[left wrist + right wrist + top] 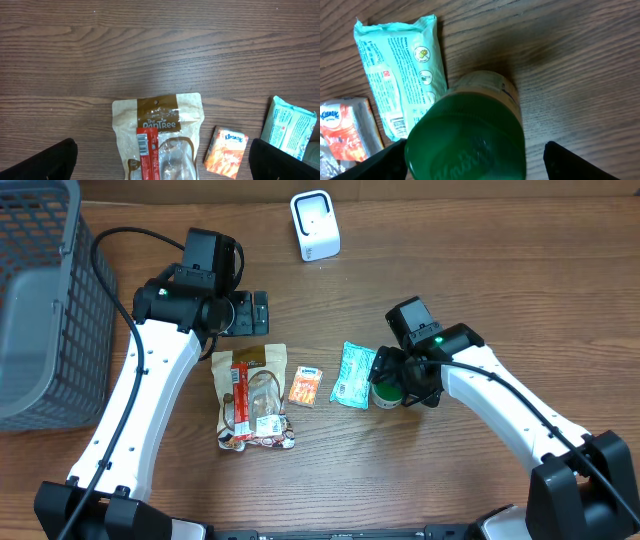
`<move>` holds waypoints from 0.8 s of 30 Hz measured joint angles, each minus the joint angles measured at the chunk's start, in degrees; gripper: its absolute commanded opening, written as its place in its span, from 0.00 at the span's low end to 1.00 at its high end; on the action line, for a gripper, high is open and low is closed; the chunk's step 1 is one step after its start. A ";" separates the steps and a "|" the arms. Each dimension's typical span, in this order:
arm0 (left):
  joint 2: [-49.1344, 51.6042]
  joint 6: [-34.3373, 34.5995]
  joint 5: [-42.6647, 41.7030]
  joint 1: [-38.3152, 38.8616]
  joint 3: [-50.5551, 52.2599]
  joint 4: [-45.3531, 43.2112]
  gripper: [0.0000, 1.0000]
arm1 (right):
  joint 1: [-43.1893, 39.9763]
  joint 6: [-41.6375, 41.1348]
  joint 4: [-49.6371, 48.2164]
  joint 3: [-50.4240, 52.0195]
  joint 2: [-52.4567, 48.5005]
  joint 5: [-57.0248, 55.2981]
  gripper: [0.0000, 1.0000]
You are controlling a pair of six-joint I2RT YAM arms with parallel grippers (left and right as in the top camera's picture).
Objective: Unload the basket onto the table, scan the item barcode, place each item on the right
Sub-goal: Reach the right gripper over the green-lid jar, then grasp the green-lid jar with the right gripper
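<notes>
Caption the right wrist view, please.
Open right hand straddling a green-lidded jar beside a mint-green packet.

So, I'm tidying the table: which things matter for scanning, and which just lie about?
In the job: green-lidded jar, right claw straddling it, white box, likely the scanner.
Lying about: snack pouch, red bar, tissue pack, teal wipes, grey basket.

On the table, a row runs left to right: snack bag, tissue pack, wipes packet, and jar just beside it. The scanner stands behind them, and the basket sits far left.
</notes>
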State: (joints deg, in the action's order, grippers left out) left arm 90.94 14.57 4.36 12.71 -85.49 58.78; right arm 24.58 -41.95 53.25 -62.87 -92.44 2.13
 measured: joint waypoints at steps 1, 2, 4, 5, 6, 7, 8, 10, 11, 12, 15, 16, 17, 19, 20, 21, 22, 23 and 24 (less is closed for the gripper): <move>0.00 0.00 0.00 0.00 0.00 0.00 1.00 | 0.00 0.02 -0.85 0.55 0.00 -0.02 0.85; 0.00 0.00 0.00 0.00 0.00 0.00 1.00 | 0.00 -0.02 -1.14 0.72 0.00 -0.02 0.85; 0.00 0.00 0.00 0.00 0.00 0.00 1.00 | 0.00 -0.04 -1.81 1.09 0.00 -0.02 0.82; 0.00 0.00 0.00 0.00 0.00 0.00 1.00 | 0.00 -0.02 -1.86 1.20 0.00 -0.02 0.78; 0.00 0.00 0.00 0.00 0.00 0.00 1.00 | 0.00 0.15 -1.84 1.22 0.00 -0.04 0.75; 0.00 0.00 0.00 0.00 0.00 0.00 1.00 | 0.00 0.20 -1.86 1.22 0.00 -0.04 0.71; 0.00 0.00 0.00 0.00 0.00 0.00 1.00 | 0.00 0.17 -1.70 1.22 0.00 -0.15 0.70; 0.00 0.00 0.00 0.00 0.00 0.00 1.00 | 0.00 0.02 -1.42 1.25 0.00 -0.59 0.68; 0.00 0.00 0.00 0.00 0.00 0.02 1.00 | 0.00 0.00 -1.22 1.22 0.00 -0.87 0.68; 0.00 0.00 0.00 0.00 0.00 0.00 1.00 | 0.02 0.00 -0.92 1.22 0.02 -1.29 0.67; 0.00 0.00 0.00 0.00 0.00 0.00 1.00 | 0.17 0.96 -0.35 1.22 0.02 -2.93 0.66; 0.00 0.00 0.02 0.00 0.00 0.00 1.00 | 0.22 1.95 -0.28 1.22 0.02 -3.52 0.66; 0.00 0.00 0.00 0.00 0.00 0.00 1.00 | 0.22 2.89 -0.31 1.22 0.02 -4.00 0.66; 0.00 0.00 0.00 0.00 0.00 0.00 1.00 | 0.24 5.51 -0.46 1.22 0.02 -5.14 0.66; 0.00 0.00 0.02 0.00 0.00 0.00 1.00 | 0.22 7.17 -0.52 1.22 0.02 -5.70 0.66; 0.00 0.00 0.00 0.00 0.00 0.00 1.00 | 0.24 8.68 -0.74 1.22 0.02 -6.19 0.67; 0.00 0.00 0.00 0.00 0.00 0.00 1.00 | 0.24 11.02 -1.11 1.22 0.02 -6.75 0.67; 0.00 0.00 0.00 0.00 0.00 0.00 1.00 | 0.24 12.41 -1.40 1.22 0.02 -7.10 0.67; 0.00 0.00 0.00 0.00 0.00 0.00 0.99 | 0.24 14.25 -1.66 1.22 0.02 -7.45 0.69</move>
State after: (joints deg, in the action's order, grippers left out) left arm 90.94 14.57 4.36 12.71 -85.49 58.78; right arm 24.82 -27.70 51.59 -61.65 -92.42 -5.32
